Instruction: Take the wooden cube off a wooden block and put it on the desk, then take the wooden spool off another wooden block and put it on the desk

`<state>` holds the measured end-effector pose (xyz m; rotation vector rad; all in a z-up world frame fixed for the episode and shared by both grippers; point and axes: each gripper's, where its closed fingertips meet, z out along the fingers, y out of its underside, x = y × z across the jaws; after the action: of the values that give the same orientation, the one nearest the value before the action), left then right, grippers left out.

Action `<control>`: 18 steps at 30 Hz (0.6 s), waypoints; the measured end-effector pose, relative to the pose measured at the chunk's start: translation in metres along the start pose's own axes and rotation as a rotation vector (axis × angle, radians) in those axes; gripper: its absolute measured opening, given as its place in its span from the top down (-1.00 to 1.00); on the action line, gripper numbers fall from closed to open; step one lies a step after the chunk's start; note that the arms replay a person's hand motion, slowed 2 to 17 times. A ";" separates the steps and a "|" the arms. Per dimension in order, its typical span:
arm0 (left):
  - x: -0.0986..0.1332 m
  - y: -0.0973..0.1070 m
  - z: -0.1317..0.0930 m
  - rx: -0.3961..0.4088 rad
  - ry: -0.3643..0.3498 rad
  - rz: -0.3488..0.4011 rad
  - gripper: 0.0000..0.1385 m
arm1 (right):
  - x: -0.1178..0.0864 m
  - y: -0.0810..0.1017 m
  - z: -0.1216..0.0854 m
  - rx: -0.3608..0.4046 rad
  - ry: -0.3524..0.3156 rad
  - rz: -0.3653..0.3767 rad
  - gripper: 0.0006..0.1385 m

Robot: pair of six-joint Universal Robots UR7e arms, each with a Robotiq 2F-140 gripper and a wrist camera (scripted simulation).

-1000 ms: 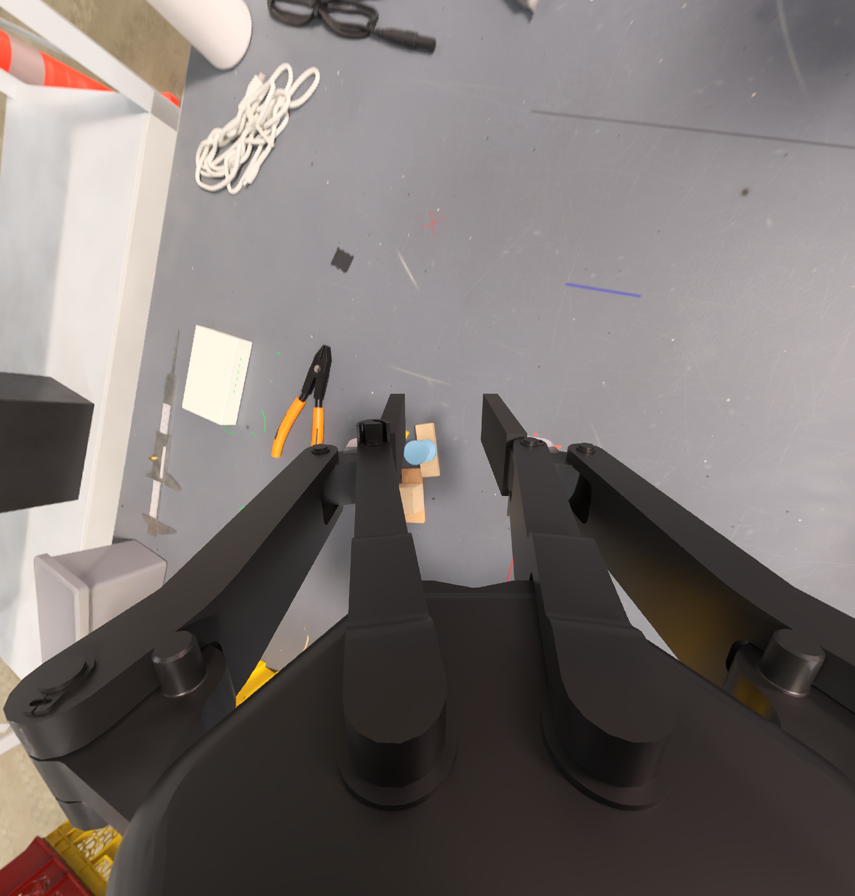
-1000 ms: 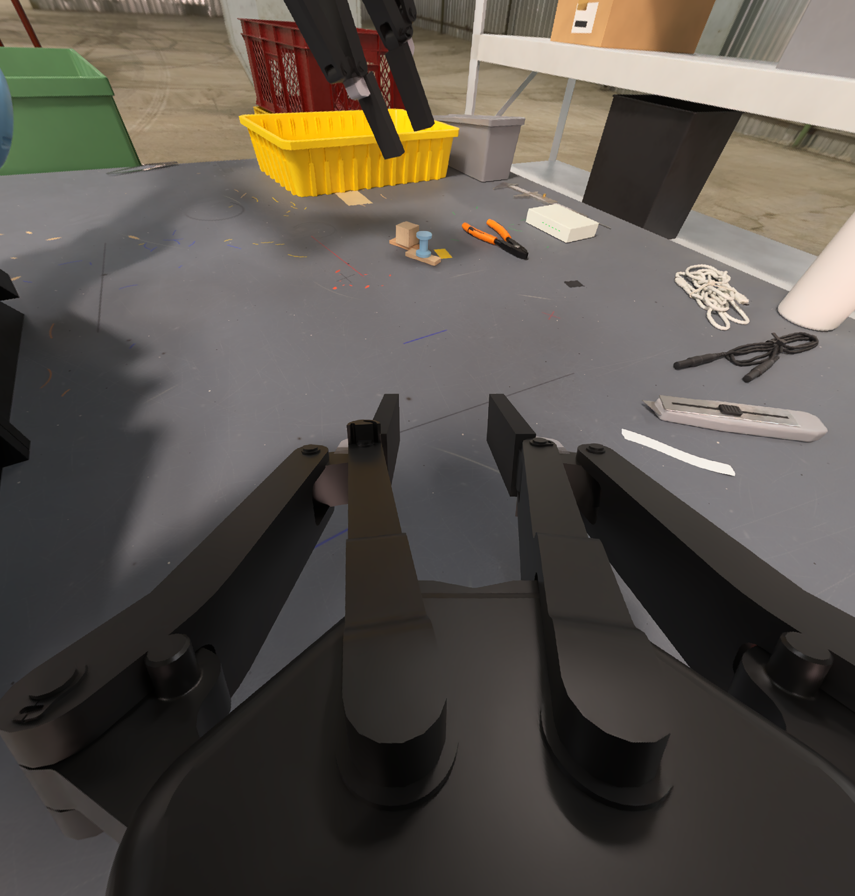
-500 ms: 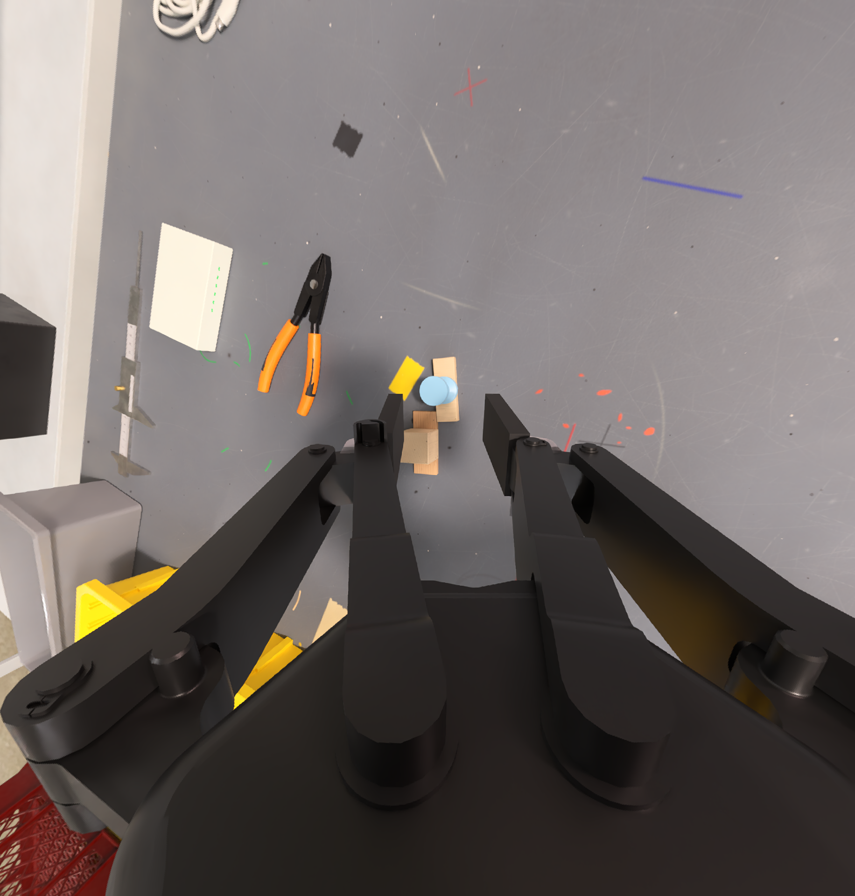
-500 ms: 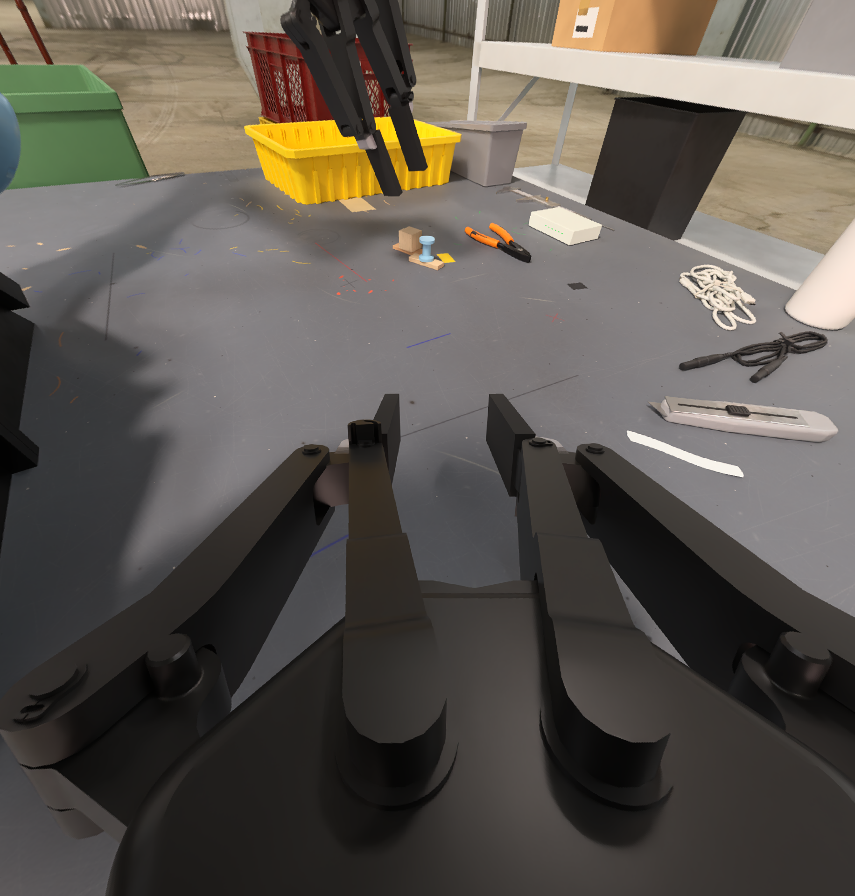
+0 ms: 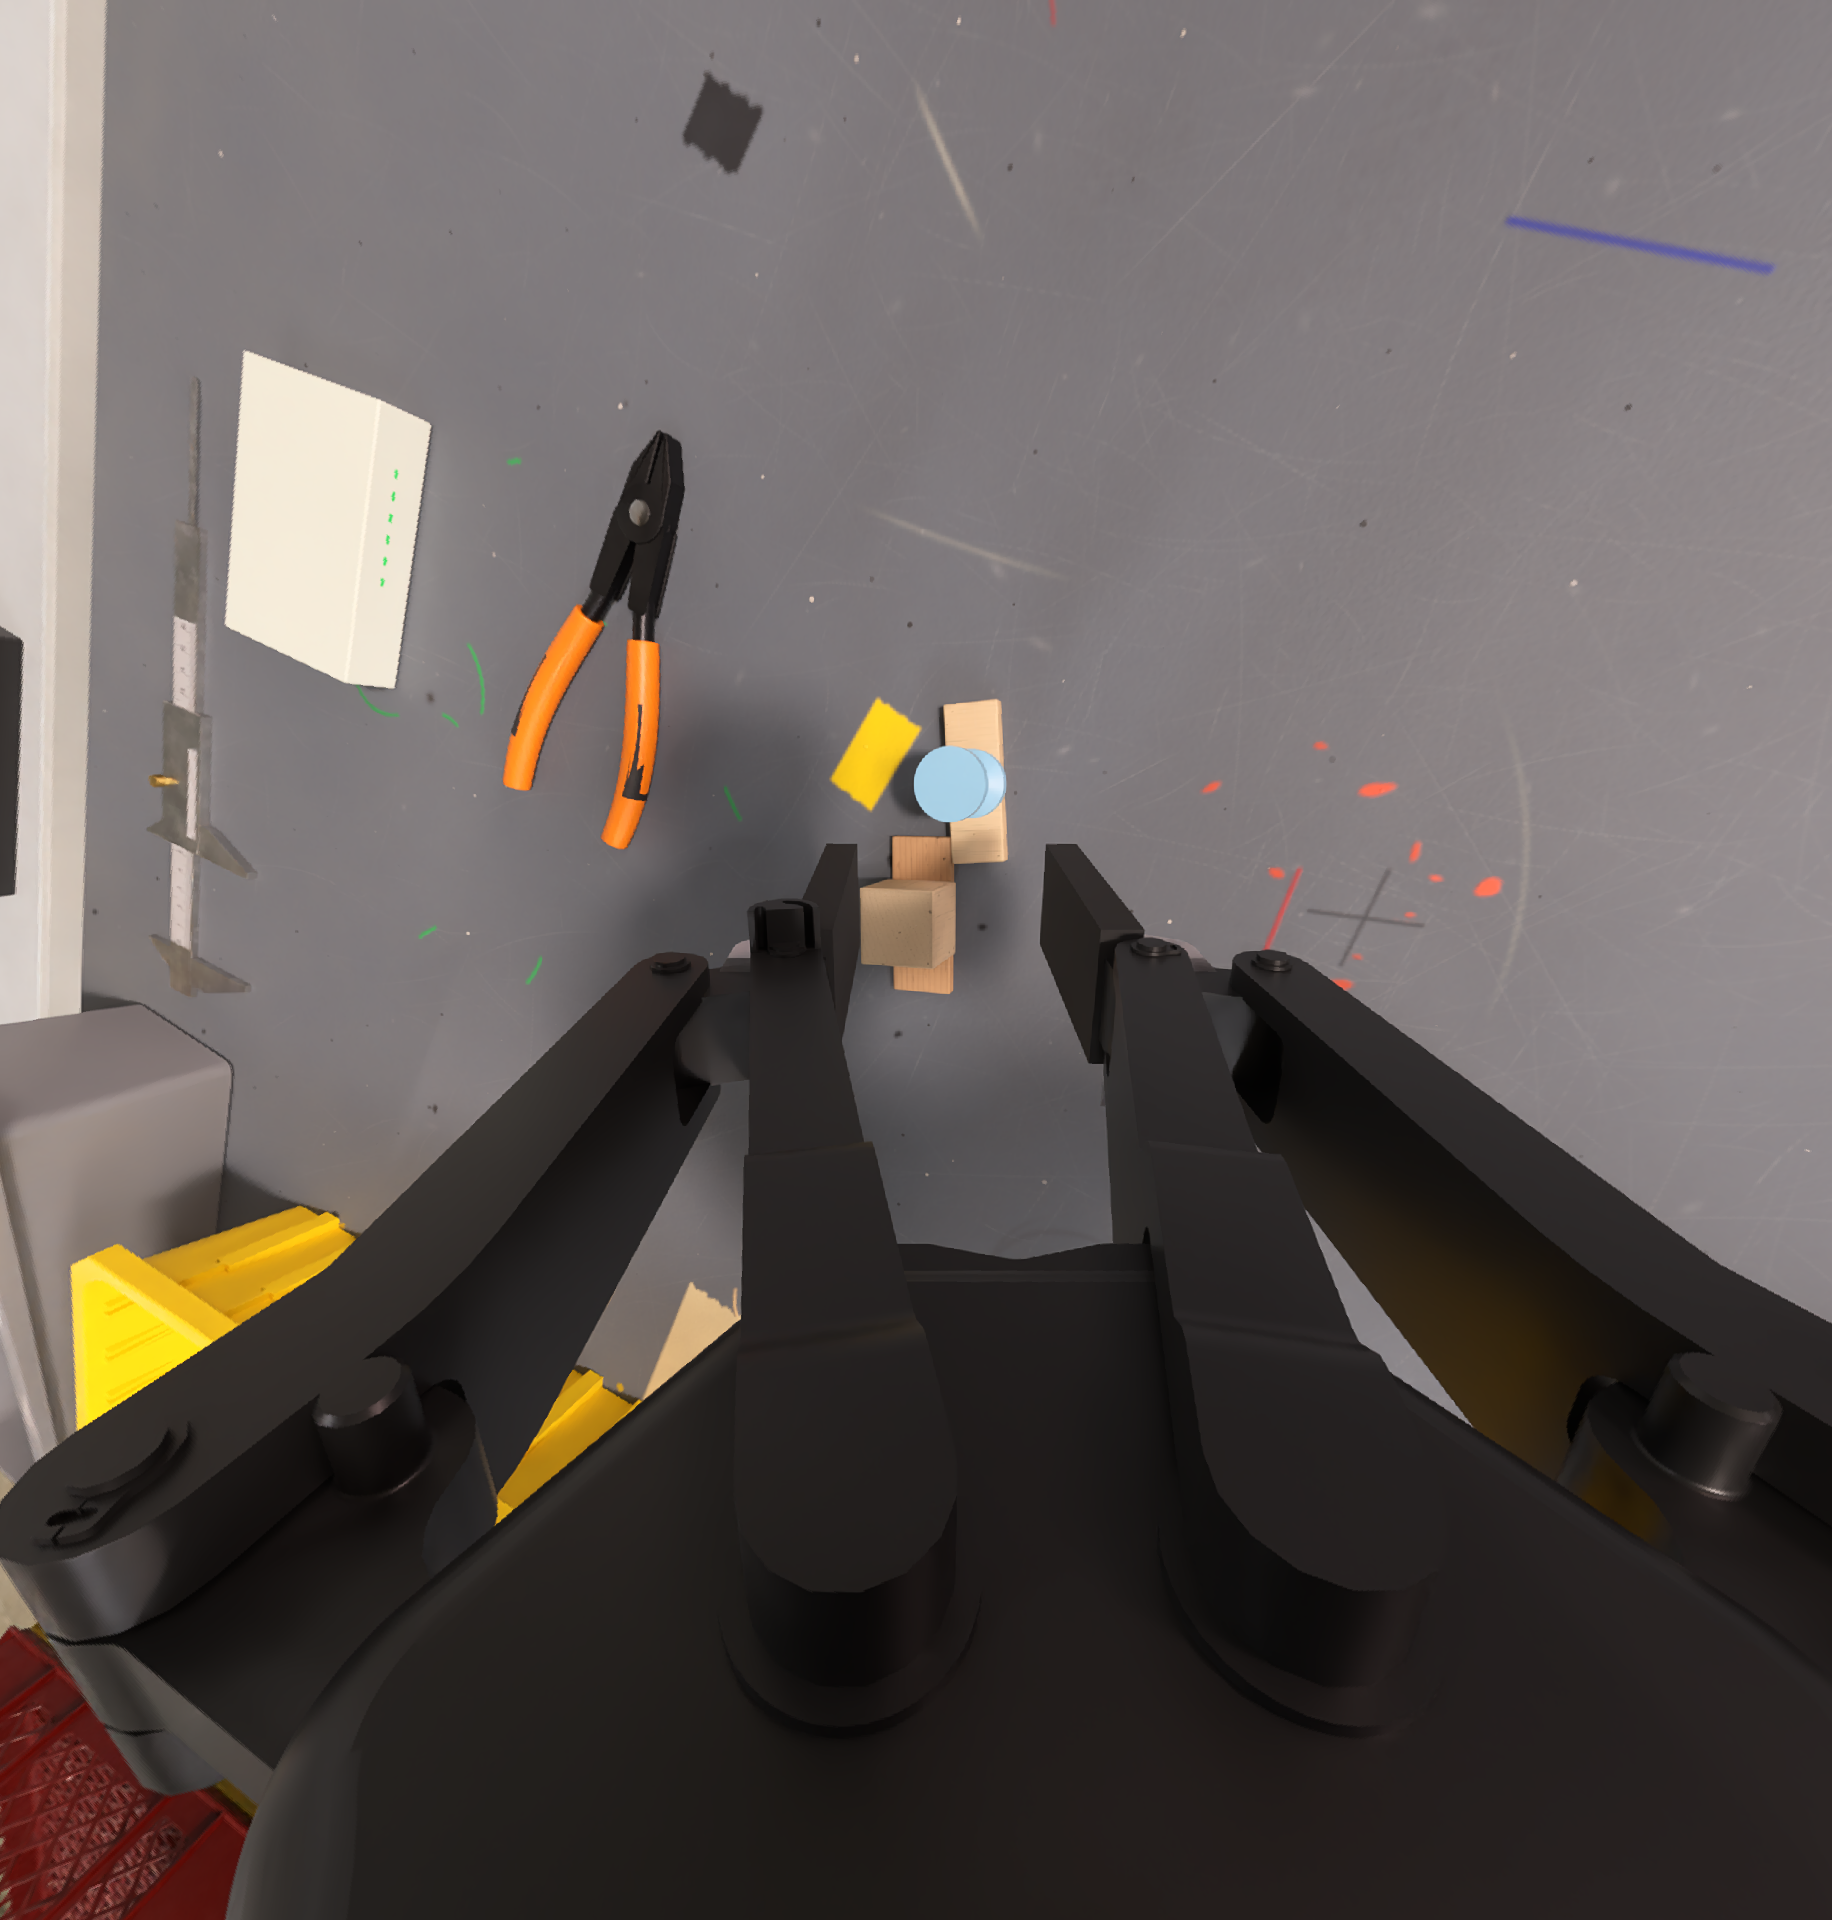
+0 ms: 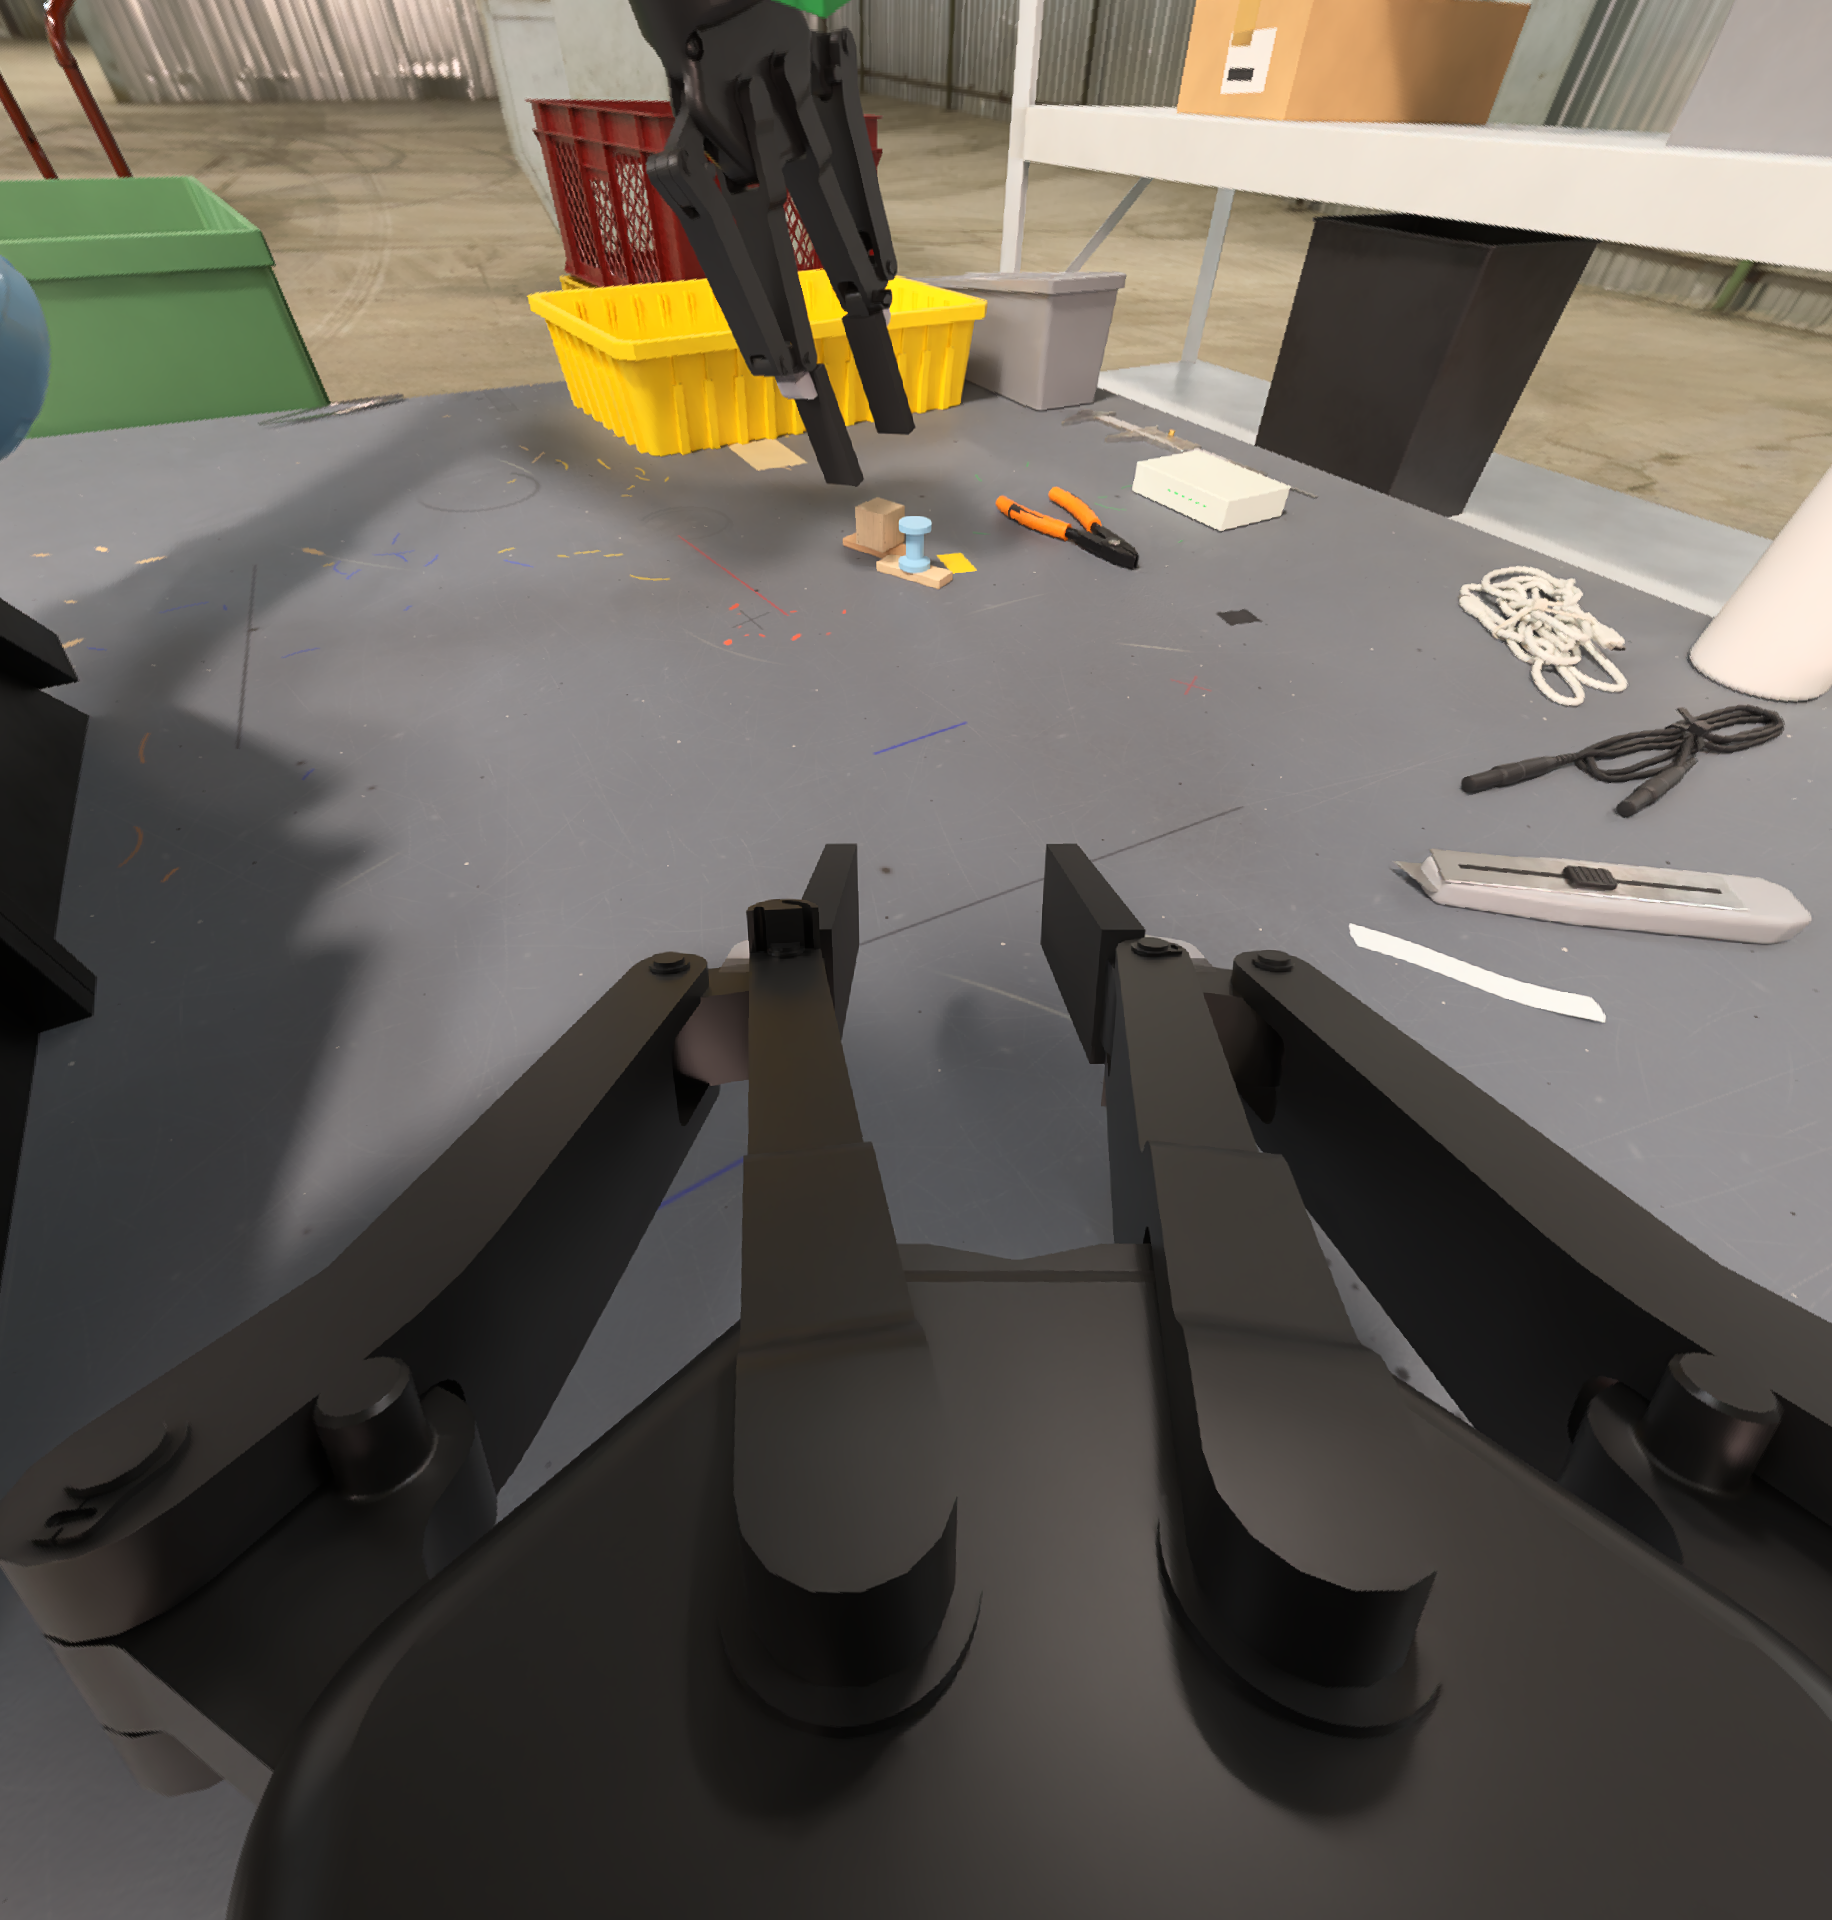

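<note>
A wooden cube (image 5: 904, 923) sits on a flat wooden block (image 5: 924, 860). A light blue spool (image 5: 956, 783) stands upright on a second flat block (image 5: 976, 727) just beyond. My left gripper (image 5: 948, 904) is open and hangs above the cube, which shows between the fingertips close to the left one. In the right wrist view the cube (image 6: 879, 523) and the spool (image 6: 914, 542) are far off, with the left gripper (image 6: 870, 449) just above them. My right gripper (image 6: 948, 904) is open and empty over bare desk.
Orange-handled pliers (image 5: 602, 646), a white box (image 5: 320, 520), a caliper (image 5: 187, 717) and a yellow scrap (image 5: 874, 752) lie left of the blocks. A yellow crate (image 6: 673, 358) and a grey bin (image 6: 1042, 332) stand behind. A rope coil (image 6: 1544, 629), black cable (image 6: 1639, 753) and utility knife (image 6: 1608, 894) lie right.
My left gripper has moved down over the blocks, so the cube now lies between its fingertips. The right gripper has barely moved. Both stay open.
</note>
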<state>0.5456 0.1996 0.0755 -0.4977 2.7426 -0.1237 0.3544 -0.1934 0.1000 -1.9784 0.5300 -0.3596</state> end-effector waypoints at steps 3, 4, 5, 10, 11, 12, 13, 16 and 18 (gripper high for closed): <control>-0.002 0.003 0.006 -0.013 0.002 0.003 0.30 | 0.000 0.000 0.000 0.001 0.000 0.004 0.31; -0.003 0.004 0.008 -0.018 0.003 0.004 0.30 | 0.001 0.000 0.000 0.001 -0.001 0.005 0.31; -0.003 0.005 0.010 -0.022 0.004 0.006 0.30 | 0.001 0.000 0.000 0.001 -0.001 0.006 0.31; -0.006 0.009 0.018 -0.042 0.012 0.016 0.29 | 0.001 0.001 0.001 0.002 -0.003 0.012 0.31; -0.006 0.010 0.019 -0.046 0.014 0.017 0.29 | 0.002 0.001 0.001 0.003 -0.003 0.013 0.31; -0.006 0.011 0.021 -0.050 0.017 0.018 0.29 | 0.002 0.001 0.001 0.003 -0.003 0.013 0.31; -0.007 0.011 0.022 -0.054 0.020 0.019 0.29 | 0.002 0.001 0.001 0.003 -0.004 0.014 0.31; -0.007 0.013 0.026 -0.063 0.031 0.021 0.28 | 0.002 0.001 0.001 0.004 -0.005 0.017 0.31; -0.008 0.014 0.029 -0.067 0.039 0.022 0.27 | 0.003 0.001 0.001 0.005 -0.005 0.018 0.31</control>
<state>0.5581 0.2144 0.0492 -0.4884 2.7972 -0.0365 0.3566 -0.1947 0.0985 -1.9686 0.5427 -0.3439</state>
